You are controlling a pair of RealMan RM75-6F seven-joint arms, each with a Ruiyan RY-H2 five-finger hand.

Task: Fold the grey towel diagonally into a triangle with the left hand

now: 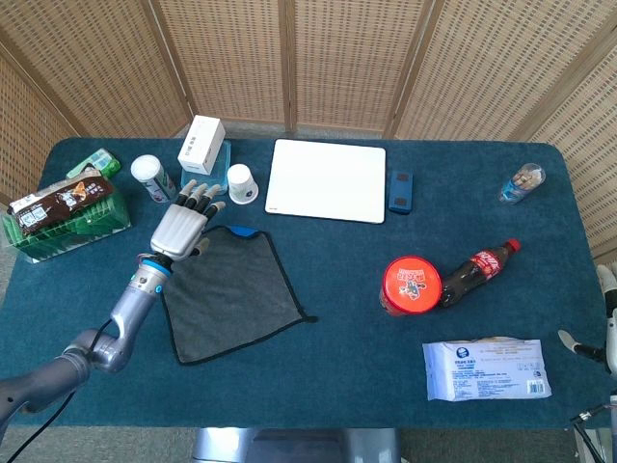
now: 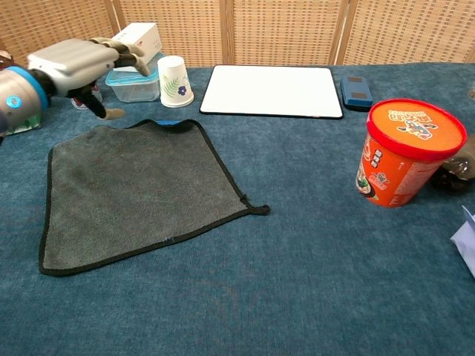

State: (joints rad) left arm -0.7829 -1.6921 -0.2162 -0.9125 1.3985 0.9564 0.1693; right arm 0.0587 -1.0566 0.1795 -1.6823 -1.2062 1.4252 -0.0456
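Fingers (image 2: 122, 49) of left hand (image 1: 179, 230) spread above grey towel's (image 2: 137, 189) far-left corner.

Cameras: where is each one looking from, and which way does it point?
Head view: sits high, looks steeply down on the whole table; shows the left arm and left robot hand over the towel, and a bit of the right robot hand at the right edge.
Chest view: sits low, looks forward across the table; shows only the left robot hand.
Both share the towel, cup, whiteboard and orange tub.
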